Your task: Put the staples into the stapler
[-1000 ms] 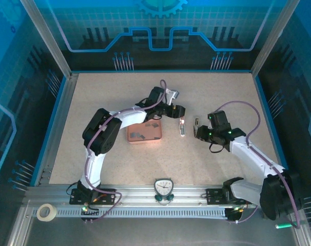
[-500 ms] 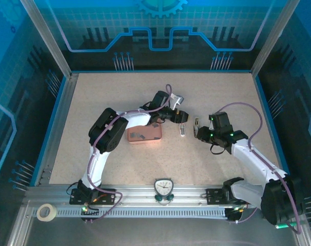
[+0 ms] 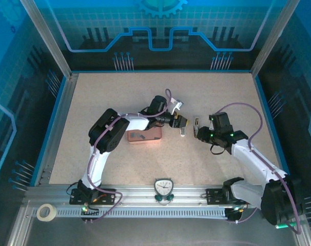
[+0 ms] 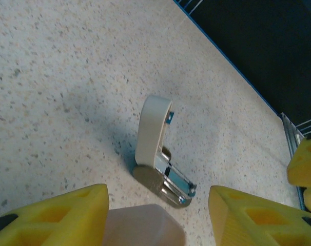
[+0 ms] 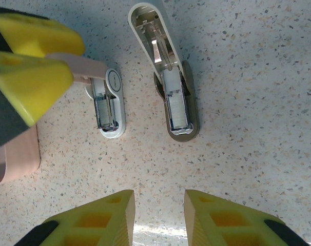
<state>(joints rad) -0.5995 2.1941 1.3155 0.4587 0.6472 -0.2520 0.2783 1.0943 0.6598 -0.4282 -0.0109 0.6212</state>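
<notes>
The stapler (image 5: 110,111) is a small white one lying on the table with its pale pink lid (image 5: 82,69) raised; it is also in the top view (image 3: 182,131). My left gripper (image 5: 77,64) straddles that lid. From its own wrist, the lid (image 4: 140,225) touches the left finger, with a gap to the right finger (image 4: 263,215), so the left gripper (image 4: 158,210) is open. The staples (image 3: 137,136) are dark bits in the salmon-pink tray (image 3: 154,135). My right gripper (image 5: 159,205) hovers open just short of the stapler, holding nothing.
A second stapler (image 5: 176,102), taupe base with a cream lid swung open, lies right of the first, also seen from the left wrist (image 4: 155,148). The tray's corner (image 5: 14,154) sits at the left. A clock (image 3: 163,186) rests on the front rail.
My left gripper has moved a little toward the front rail, at the stapler, and its jaws have narrowed around the pink lid. The right arm has stayed put.
</notes>
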